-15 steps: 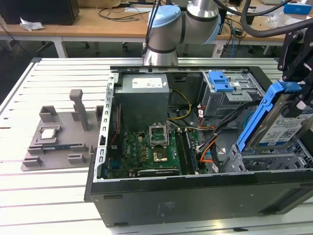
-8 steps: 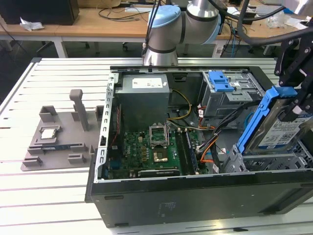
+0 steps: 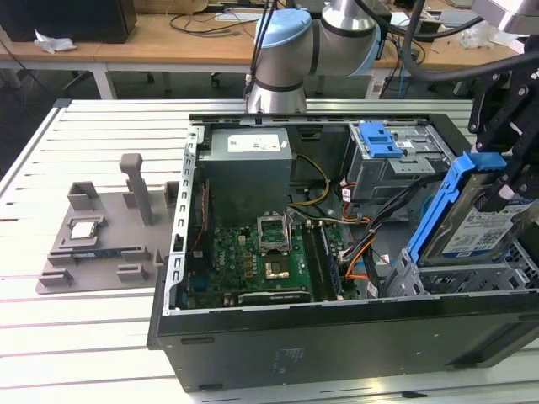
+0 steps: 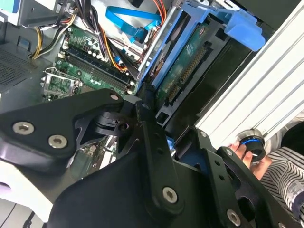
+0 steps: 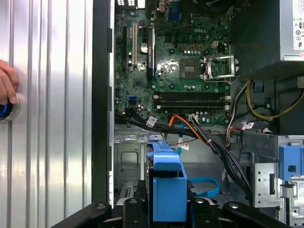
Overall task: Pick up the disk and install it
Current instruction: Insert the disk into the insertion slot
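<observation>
The disk [image 3: 482, 225], silver with a blue-and-white label and blue side rails, hangs tilted on edge at the exterior view's right. It is over the grey drive bay [image 3: 472, 278] at the front corner of the open computer case [image 3: 337, 337]. My gripper [image 3: 508, 162] is shut on the disk's upper end. In the first wrist view the blue rail [image 5: 168, 183] sits between my black fingers [image 5: 134, 209]. The second wrist view shows the disk's green circuit side [image 4: 186, 66] just beyond the gripper [image 4: 173, 137].
Inside the case lie the motherboard [image 3: 261, 261], bundled cables [image 3: 370, 227], the power supply [image 3: 248, 151] and a grey cage with a blue latch [image 3: 383, 143]. A grey fixture holding a small chip [image 3: 87, 229] sits at the exterior view's left. A person's hand [image 5: 6, 85] rests on a button.
</observation>
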`<act>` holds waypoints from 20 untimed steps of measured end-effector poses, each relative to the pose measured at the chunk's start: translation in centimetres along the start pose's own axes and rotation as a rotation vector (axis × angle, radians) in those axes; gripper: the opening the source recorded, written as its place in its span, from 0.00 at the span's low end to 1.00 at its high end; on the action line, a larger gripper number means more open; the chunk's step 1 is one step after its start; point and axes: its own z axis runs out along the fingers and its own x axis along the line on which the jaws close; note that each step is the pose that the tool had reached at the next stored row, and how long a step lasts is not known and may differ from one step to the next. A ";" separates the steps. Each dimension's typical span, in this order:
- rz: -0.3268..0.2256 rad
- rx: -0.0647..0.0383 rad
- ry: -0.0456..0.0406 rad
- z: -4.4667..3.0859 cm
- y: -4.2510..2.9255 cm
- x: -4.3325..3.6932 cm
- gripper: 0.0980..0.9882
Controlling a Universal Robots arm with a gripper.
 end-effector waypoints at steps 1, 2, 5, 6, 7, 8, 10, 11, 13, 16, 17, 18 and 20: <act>0.001 0.000 0.0002 0.22 0.00 0.01 0.30; 0.001 0.000 0.0004 0.38 -0.01 0.01 0.30; 0.001 0.000 0.0004 0.47 -0.01 0.02 0.30; 0.001 0.000 0.0003 0.48 -0.01 0.01 0.30; 0.001 0.000 0.0002 0.48 -0.01 0.01 0.30; 0.001 0.000 0.0004 0.48 -0.01 0.01 0.30; 0.001 0.000 0.0004 0.49 -0.01 0.01 0.39; 0.001 0.000 0.0001 0.51 -0.01 0.01 0.39; 0.001 0.000 0.0002 0.51 -0.01 0.02 0.39; 0.001 0.000 0.0002 0.52 -0.01 0.02 0.37; 0.001 0.000 0.0002 0.52 -0.01 0.01 0.30; 0.001 0.000 0.0002 0.53 -0.01 0.02 0.22; 0.001 0.000 0.0001 0.54 -0.01 0.02 0.09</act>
